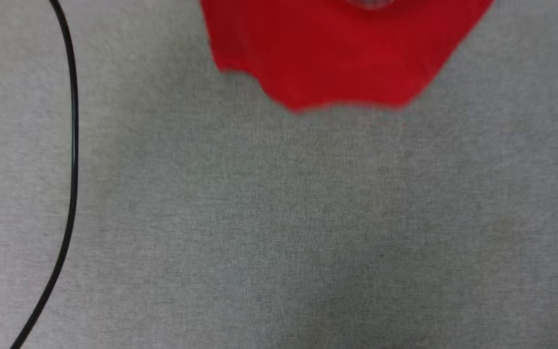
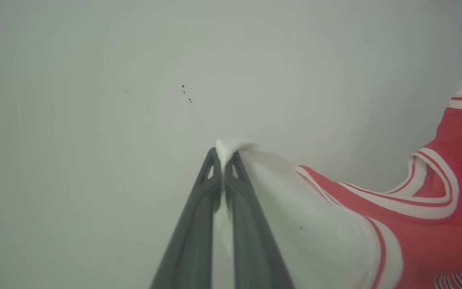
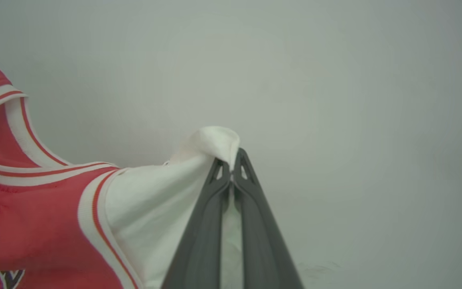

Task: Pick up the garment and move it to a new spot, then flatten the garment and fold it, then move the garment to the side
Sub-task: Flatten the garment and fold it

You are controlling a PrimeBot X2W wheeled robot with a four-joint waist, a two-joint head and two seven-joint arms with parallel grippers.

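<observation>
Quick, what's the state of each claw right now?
Left claw: closed, pinching the jersey at a white edge.
Right claw: closed, pinching the jersey too.

We take this for a plain test room or lab rather than a home. Below us lies a flat grey woven-textile surface (image 1: 279,242), with a thin black cable (image 1: 72,145) curving loose along its left side. The wrist views face a pale grey-white painted wall (image 2: 94,80) marked by a few small dark specks (image 2: 187,93). We cannot tell whether that surface is a counter or a floor.

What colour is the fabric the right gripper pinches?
White: the sleeve of the jersey; right wrist view shows it best.
</observation>
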